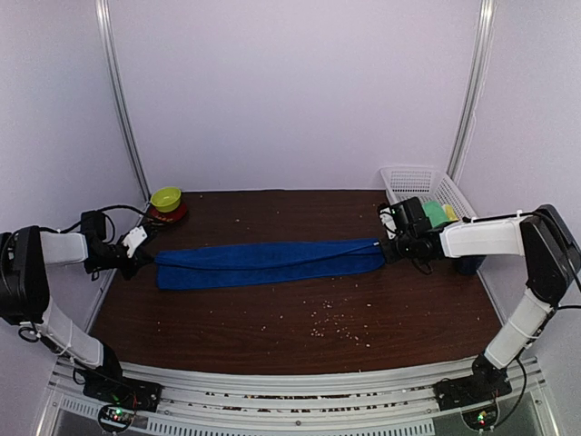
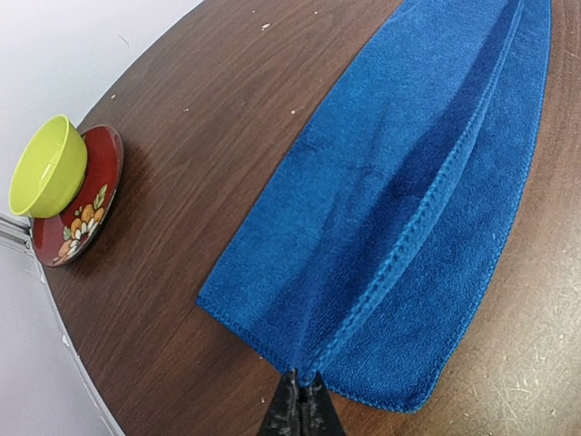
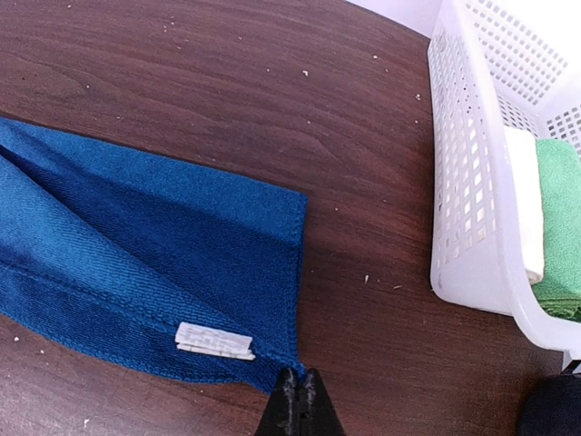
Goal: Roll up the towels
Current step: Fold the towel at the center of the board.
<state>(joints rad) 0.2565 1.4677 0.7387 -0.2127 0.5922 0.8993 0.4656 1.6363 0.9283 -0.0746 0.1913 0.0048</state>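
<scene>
Left gripper (image 2: 301,392) and right gripper (image 3: 298,392) pinch the blue towel's (image 1: 268,263) ends.
Basket (image 3: 467,182), table's (image 1: 272,318) far right corner: green cloth (image 3: 558,218), white cloth (image 3: 526,200) inside.

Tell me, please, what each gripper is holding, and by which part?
Both hold the blue towel: the left gripper pinches the hem at its left end, the right gripper the corner beside the white label at its right end.
</scene>
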